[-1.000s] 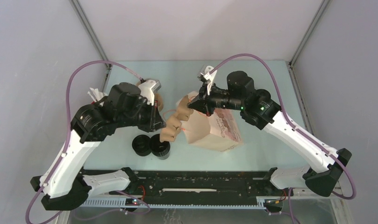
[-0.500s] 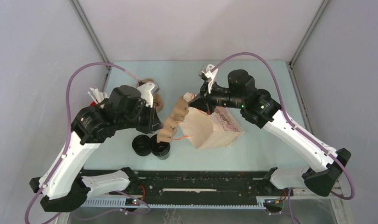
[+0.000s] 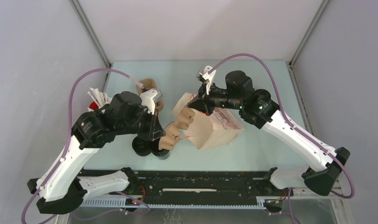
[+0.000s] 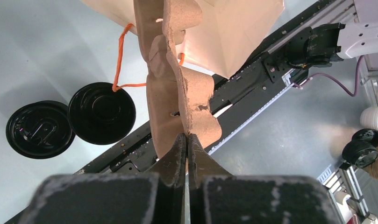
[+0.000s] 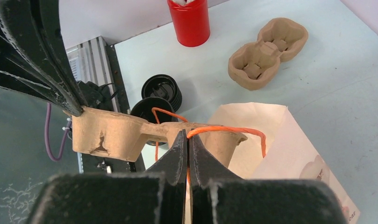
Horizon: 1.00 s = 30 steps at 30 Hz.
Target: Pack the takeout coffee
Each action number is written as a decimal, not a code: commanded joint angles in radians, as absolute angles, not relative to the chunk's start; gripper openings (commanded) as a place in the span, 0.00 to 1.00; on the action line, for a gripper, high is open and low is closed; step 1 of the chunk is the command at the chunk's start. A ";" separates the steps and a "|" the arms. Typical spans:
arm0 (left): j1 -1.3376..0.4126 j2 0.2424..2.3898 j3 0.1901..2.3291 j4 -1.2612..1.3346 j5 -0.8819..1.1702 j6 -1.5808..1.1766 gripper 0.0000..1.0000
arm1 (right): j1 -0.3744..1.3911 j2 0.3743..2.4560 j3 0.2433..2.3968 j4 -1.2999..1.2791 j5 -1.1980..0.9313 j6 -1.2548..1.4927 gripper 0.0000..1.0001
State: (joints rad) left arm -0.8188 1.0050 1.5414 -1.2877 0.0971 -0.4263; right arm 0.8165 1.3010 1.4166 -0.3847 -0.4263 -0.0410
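Note:
Two stacks of black cup lids [image 3: 142,147] [image 4: 37,129] [image 4: 101,113] stand side by side on the table near the front rail, partly under my left arm. My left gripper [image 4: 187,137] [image 3: 162,141] is shut on the rim of a brown pulp cup carrier [image 4: 177,84] [image 3: 176,127], held edge-up above the lids. The carrier's far end sits at the mouth of a paper bag [image 3: 217,128] [image 5: 275,140]. My right gripper [image 5: 187,135] [image 3: 195,105] is shut on the bag's orange string handle [image 5: 224,129] at the mouth's edge.
A second brown carrier [image 5: 266,51] [image 3: 148,86] lies on the table at the back left. A red cup with white sticks [image 5: 190,21] [image 3: 96,99] stands at the left edge. The black front rail [image 3: 196,179] runs along the near side.
My left gripper has moved toward the front rail with the carrier, so the carrier now hangs over the black lids. The bag has turned slightly in my right gripper.

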 commanded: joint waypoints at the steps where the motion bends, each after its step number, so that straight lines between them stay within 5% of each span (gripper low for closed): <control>1: -0.826 1.032 1.519 -1.216 0.119 -0.458 0.00 | 0.843 1.298 1.453 -0.364 -0.414 -0.063 0.00; 30: -0.740 1.190 1.659 -1.211 0.029 -0.555 0.00 | 0.956 1.316 1.437 -0.358 -0.380 -0.086 0.00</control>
